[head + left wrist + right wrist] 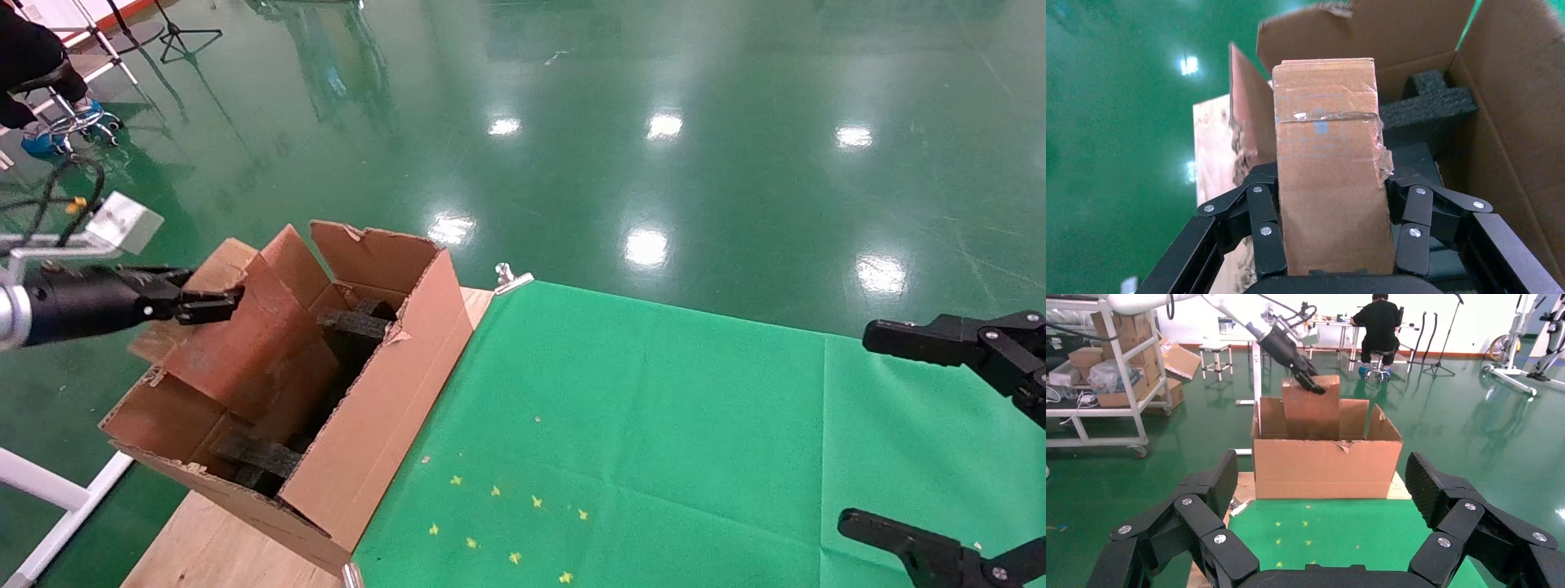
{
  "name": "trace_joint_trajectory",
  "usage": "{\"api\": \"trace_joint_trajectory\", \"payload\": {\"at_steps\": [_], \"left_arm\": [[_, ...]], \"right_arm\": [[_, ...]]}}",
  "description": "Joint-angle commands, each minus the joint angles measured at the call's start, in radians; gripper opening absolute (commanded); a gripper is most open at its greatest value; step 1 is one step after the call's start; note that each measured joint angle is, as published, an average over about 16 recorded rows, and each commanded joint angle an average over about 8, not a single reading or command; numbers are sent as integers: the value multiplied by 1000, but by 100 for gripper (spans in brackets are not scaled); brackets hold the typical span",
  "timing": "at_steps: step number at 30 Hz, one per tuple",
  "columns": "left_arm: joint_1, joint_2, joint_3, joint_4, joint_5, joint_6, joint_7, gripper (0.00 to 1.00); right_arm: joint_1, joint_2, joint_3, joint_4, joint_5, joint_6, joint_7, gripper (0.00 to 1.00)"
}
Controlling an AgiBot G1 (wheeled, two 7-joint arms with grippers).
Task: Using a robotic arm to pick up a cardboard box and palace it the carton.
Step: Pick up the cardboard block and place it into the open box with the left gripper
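The white left arm's black gripper (208,304) is shut on the small brown taped cardboard box (245,343). It holds the box upright, over the left side of the large carton (392,392). In the left wrist view the fingers (1263,202) clamp both sides of the box (1327,171), with the carton wall (1511,122) and black foam (1431,104) beyond. In the right wrist view the box (1310,410) stands above the carton (1327,468) rim and its lower part is hidden behind the wall. The right gripper (858,429) is open and empty at the table's right.
Green cloth (654,425) with small yellow marks (507,523) covers the wooden table (204,547) to the right of the carton. A metal clip (511,279) holds the cloth's far corner. A seated person (33,57) and stands are far off on the green floor.
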Motion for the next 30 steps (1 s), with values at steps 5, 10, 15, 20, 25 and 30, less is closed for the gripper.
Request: {"api": "trace_joint_trajectory", "payload": {"at_steps": [5, 10, 15, 20, 25, 30], "left_arm": [[18, 54, 5, 128, 2, -49, 72, 0], [-5, 106, 29, 220, 47, -77, 120, 0], [-45, 144, 55, 295, 95, -89, 158, 18], [-72, 164, 62, 354, 108, -96, 170, 80], [-77, 169, 64, 368, 111, -100, 172, 100], [-73, 165, 64, 356, 112, -97, 171, 100]], "right_arm": [[0, 0, 0, 0, 0, 0, 0, 100], [0, 0, 0, 0, 0, 0, 0, 100], [0, 0, 0, 0, 0, 0, 0, 100], [0, 0, 0, 0, 0, 0, 0, 100], [0, 0, 0, 0, 0, 0, 0, 100], [0, 0, 0, 0, 0, 0, 0, 100]]}}
